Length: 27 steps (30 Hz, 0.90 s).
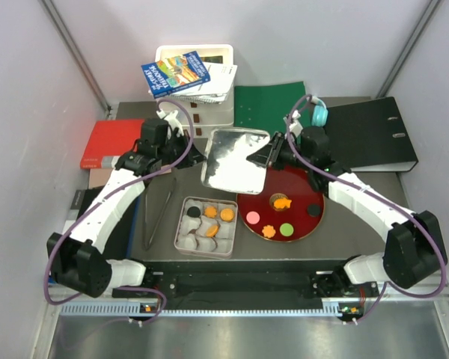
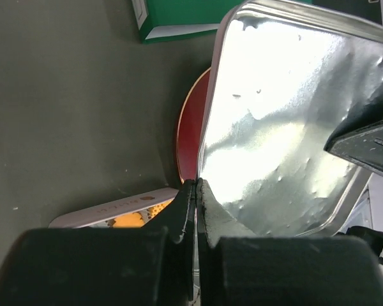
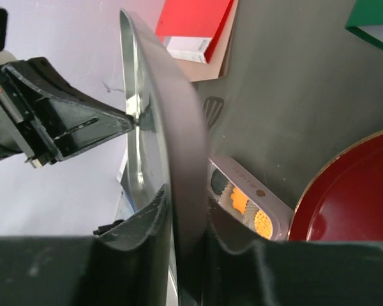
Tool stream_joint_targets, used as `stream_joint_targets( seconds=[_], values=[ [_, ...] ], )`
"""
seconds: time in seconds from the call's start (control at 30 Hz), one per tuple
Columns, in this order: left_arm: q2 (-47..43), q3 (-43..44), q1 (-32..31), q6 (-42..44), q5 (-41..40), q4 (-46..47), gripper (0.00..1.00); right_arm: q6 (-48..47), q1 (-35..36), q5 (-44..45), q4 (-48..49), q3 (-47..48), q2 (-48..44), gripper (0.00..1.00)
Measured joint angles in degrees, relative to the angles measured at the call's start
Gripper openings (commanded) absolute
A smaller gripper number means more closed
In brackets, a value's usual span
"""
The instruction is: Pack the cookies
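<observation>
Nearest us, just left of the red plate (image 1: 299, 196), an open tin (image 1: 181, 238) sits on the dark surface (image 1: 299, 250). Some cookies (image 1: 227, 214) lie in its white paper cups: we see orange ones and a black one. Five more lie on the plate itself, two orange, one pink, one green and one black, spread apart.

Over the plate's far left edge, a shiny metal lid (image 1: 234, 159) is held up off the surface between both arms. The left fingers (image 2: 182, 210) are clenched on its left edge. The right fingers (image 3: 147, 217) are clamped over the rim on the side toward the plate.

Beyond the plate lies a green folder (image 1: 268, 108), with a black binder (image 1: 370, 134) to the far right of the plate. A red book (image 1: 112, 142) lies well to the plate's far left, and a white box (image 1: 198, 90) stands farther back.
</observation>
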Motion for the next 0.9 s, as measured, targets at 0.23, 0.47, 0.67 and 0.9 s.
stream_joint_targets(
  seconds=[0.23,0.47,0.67,0.9],
  values=[
    [0.04,0.04,-0.13,0.37,-1.29,-0.07,0.65,-2.43,-0.11,-0.48,-1.55,0.35,-2.12,0.00],
    [-0.09,3.13,-0.11,0.20,-11.63,-2.69,0.99,-12.41,0.00,4.59,-14.97,3.45,-7.58,0.00],
    [-0.83,6.14,-0.04,-3.30,-19.19,-6.38,0.99,-31.82,12.66,28.65,-27.30,15.69,-11.61,0.00],
    [-0.20,11.87,-0.07,-9.57,-14.84,-9.92,0.99,-61.68,29.97,65.29,-21.46,14.01,-7.28,0.00]
  ],
)
